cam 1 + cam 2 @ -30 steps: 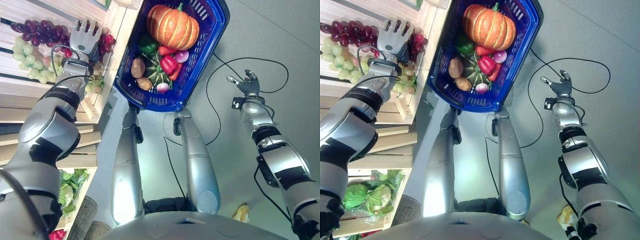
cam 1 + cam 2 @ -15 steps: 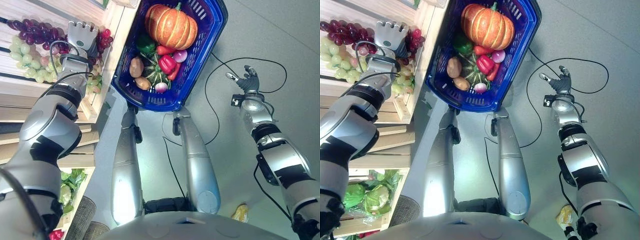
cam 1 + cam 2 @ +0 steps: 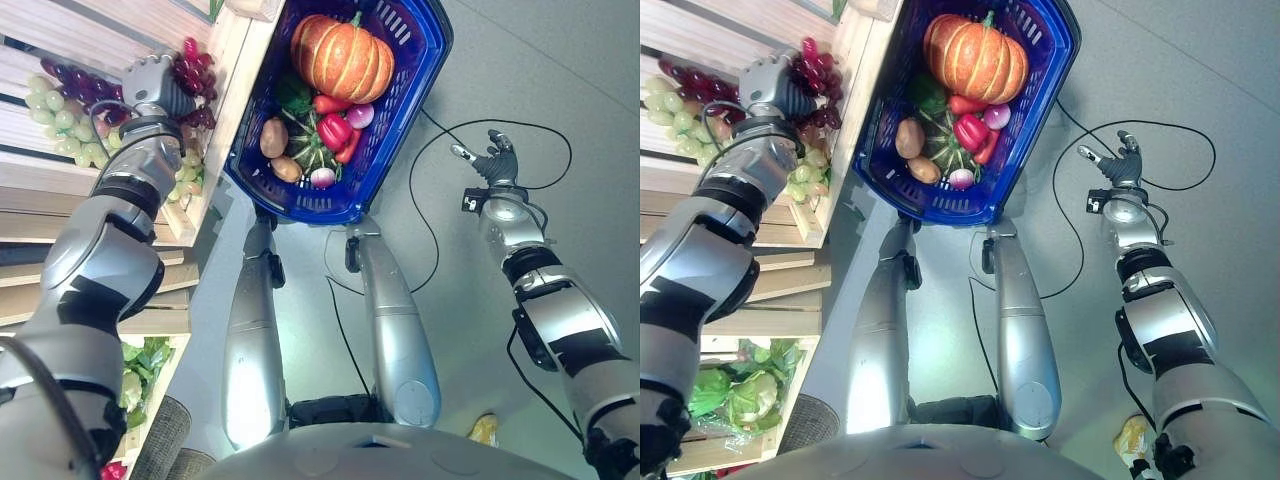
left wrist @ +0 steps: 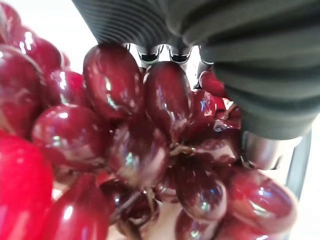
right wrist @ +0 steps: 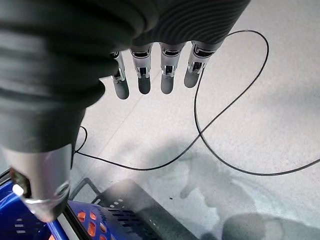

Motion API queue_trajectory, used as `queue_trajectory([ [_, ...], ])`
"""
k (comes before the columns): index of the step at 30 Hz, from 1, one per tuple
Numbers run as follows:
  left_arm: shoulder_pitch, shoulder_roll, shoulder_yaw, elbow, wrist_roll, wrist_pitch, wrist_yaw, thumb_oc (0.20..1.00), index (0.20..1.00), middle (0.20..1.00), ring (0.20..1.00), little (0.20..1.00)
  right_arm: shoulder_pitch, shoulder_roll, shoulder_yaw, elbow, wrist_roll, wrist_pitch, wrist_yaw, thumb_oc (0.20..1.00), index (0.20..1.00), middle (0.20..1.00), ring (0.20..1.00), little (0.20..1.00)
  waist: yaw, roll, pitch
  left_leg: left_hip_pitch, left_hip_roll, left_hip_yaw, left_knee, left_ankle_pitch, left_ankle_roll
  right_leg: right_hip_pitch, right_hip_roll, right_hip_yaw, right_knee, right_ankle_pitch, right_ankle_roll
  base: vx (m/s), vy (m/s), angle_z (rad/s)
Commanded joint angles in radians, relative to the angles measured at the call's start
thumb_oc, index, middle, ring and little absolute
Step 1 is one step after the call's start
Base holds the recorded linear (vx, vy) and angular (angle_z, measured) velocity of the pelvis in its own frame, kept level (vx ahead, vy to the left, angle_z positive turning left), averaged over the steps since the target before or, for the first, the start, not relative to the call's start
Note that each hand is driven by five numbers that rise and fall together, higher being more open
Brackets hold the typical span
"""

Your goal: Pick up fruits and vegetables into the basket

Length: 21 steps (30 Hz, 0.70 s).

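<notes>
Grapes lie along a slatted wooden shelf at the robot's left in the left eye view: a dark red grape bunch near the shelf's outer edge, green grapes further in. The left hand is curled down into the red bunch. Just beside the shelf edge stands the blue basket, holding a pumpkin, a red pepper, a green pepper and two potatoes. To the basket's right the grey floor lies open, and the right hand hangs over it with relaxed fingers. The right eye view shows the same layout, with cabbages on a lower shelf. In the left wrist view, red grapes fill the space below the ribbed cover, fingers wrapped over the cluster. In the right wrist view, fingers hang straight above bare floor, the basket's rim at the lower edge.
</notes>
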Motion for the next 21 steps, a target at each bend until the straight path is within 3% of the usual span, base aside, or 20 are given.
queue_trajectory([
  [1, 0.116, 0.07, 0.178, -0.008, -0.304, -0.14, -0.036, 0.2, 0.2, 0.2, 0.2, 0.2, 0.113, -0.024, -0.03, -0.098, 0.016, -0.035, -0.032, 1.0, 1.0, 1.0, 1.0, 1.0, 0.016, 0.014, -0.035, -0.003, -0.018, -0.019, 0.095, -0.101, -0.016, 0.067, 0.01, -0.002, -0.082, 0.022, 0.08, 0.0, 0.0, 0.0],
  [10, 0.238, 0.034, 0.384, -0.282, -0.689, -0.367, -0.123, 0.2, 0.2, 0.2, 0.2, 0.2, 0.187, -0.01, -0.048, -0.312, -0.002, -0.056, -0.076, 1.0, 1.0, 1.0, 1.0, 1.0, 0.033, 0.025, -0.035, 0.04, -0.03, -0.024, 0.072, -0.11, -0.012, 0.103, 0.0, -0.019, -0.079, -0.001, 0.077, -0.01, -0.015, 0.04],
  [14, 0.294, 0.015, 0.429, -0.406, -0.809, -0.451, -0.166, 0.2, 0.2, 0.2, 0.2, 0.2, 0.222, -0.007, -0.04, -0.467, -0.043, -0.069, -0.09, 1.0, 1.0, 1.0, 1.0, 1.0, 0.037, 0.024, -0.035, 0.053, -0.032, -0.023, 0.068, -0.112, -0.012, 0.117, -0.005, -0.027, -0.079, -0.005, 0.076, 0.0, 0.0, 0.0],
  [21, 0.393, -0.05, 0.492, -0.613, -0.872, -0.566, -0.284, 0.2, 0.2, 0.2, 0.2, 0.2, 0.292, 0.039, -0.06, -0.742, -0.184, -0.098, -0.059, 1.0, 1.0, 1.0, 1.0, 1.0, 0.043, 0.027, -0.035, 0.076, -0.04, -0.023, 0.055, -0.116, -0.006, 0.14, -0.013, -0.033, -0.087, -0.013, 0.078, 0.0, -0.012, 0.04],
])
